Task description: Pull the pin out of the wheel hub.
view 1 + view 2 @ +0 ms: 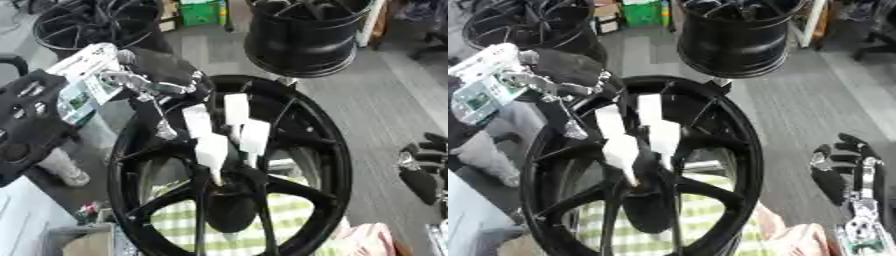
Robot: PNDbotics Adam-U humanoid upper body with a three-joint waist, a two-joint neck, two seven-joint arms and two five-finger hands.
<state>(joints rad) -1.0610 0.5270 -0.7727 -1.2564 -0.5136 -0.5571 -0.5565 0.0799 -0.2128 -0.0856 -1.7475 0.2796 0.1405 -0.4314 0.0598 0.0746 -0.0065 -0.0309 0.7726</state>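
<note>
The left hand (219, 135) reaches in from ten o'clock, its dark fingers (211, 150) pointing down over the upper left of the big black wheel. The fingertips stand apart short of the centre, and they do not pinch the pin. The right hand (843, 167) rests open at four o'clock, fingers level.

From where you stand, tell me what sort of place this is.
Probably a wheel workshop or storeroom: a black wheel stands under the left hand, two more wheels sit on the grey floor behind.
</note>
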